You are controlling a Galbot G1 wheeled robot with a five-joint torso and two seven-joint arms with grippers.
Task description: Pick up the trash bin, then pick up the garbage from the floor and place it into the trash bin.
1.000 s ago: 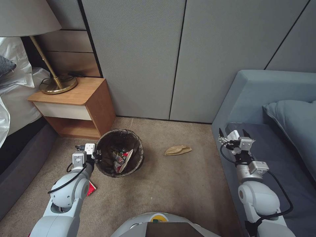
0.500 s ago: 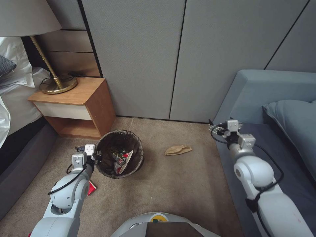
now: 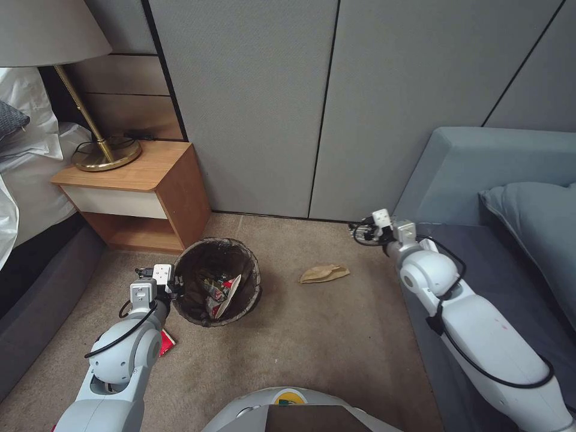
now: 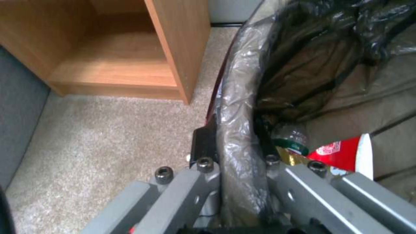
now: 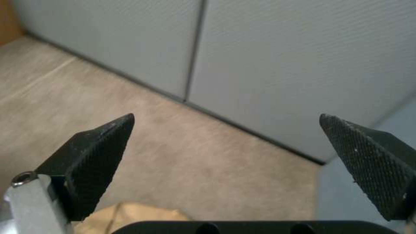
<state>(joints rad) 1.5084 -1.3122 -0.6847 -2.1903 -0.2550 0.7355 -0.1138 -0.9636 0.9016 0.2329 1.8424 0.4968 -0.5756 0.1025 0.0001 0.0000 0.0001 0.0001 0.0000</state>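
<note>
1. Floor: beige short-pile carpet (image 3: 312, 336), running to a wall of grey fabric panels (image 3: 258, 102) with dark seams.
2. Left side: wooden bedside cabinet (image 3: 141, 195) with a white drawer front and an open lower shelf; a brass-base lamp (image 3: 102, 153) stands on it. White bedding (image 3: 24, 162) and a dark grey bed base lie left of it.
3. Right side: blue-grey upholstered sofa (image 3: 480, 174) with a matching cushion (image 3: 534, 216).
4. Small round trash bin lined with a dark brown-black plastic bag (image 3: 217, 281) sits in front of the cabinet's corner. Inside: red-and-white crushed paper cup (image 3: 225, 295), clear plastic bottle with green label (image 4: 291, 138), mixed wrappers.
5. Left pincer (image 3: 174, 287) is clamped on the near-left bin rim; in the left wrist view, one black finger is outside the bag-covered rim and one inside.
6. Tan crumpled paper scrap (image 3: 324, 273) lies on the carpet right of the bin, well apart from it.
7. Right pincer (image 3: 355, 233) is out over the carpet by the sofa's front corner, near the scrap, spread wide and holding nothing; textured black fingertips (image 5: 93, 156) are far apart.
8. A red-and-white scrap (image 3: 167, 342) lies on the carpet beside the left arm.
</note>
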